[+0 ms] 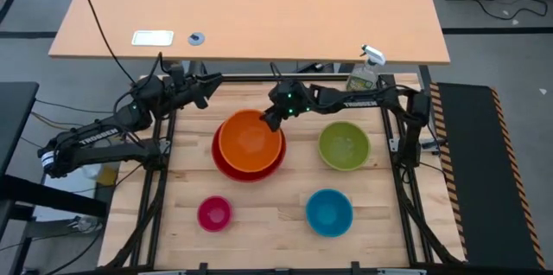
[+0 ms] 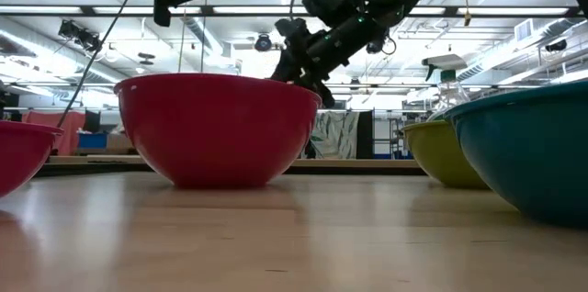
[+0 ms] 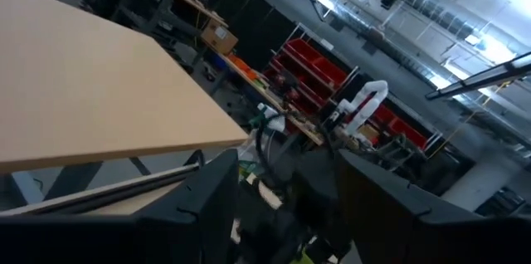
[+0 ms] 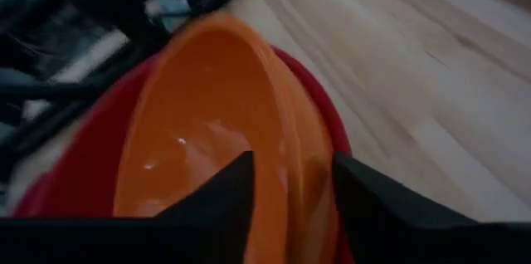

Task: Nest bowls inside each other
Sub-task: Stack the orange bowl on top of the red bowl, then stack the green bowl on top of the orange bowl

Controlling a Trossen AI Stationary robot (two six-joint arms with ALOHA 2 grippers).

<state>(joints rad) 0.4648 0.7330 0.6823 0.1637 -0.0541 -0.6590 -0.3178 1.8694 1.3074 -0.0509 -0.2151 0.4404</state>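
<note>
The orange bowl [image 1: 251, 141] sits nested in the larger red bowl [image 1: 226, 164] at the table's middle. The green bowl [image 1: 344, 145] stands to its right. The blue bowl [image 1: 329, 211] and the small pink bowl [image 1: 214, 213] stand near the front edge. My right gripper [image 1: 270, 119] is open at the orange bowl's far-right rim, one finger on each side of it. My left gripper [image 1: 210, 80] hangs open above the table's far left corner, with nothing between its fingers. My right gripper straddles the orange bowl's rim [image 4: 290, 173], one finger [image 4: 228, 193] inside the bowl and one [image 4: 369, 202] outside. It slants down from the far right. I cannot tell whether either finger touches the rim. The bowl rests in the red bowl.
A clear spray bottle [image 1: 366, 67] stands at the far right corner. A larger tan table [image 1: 259, 7] lies beyond the far edge. Bare wood shows between the bowls and along the near edge.
</note>
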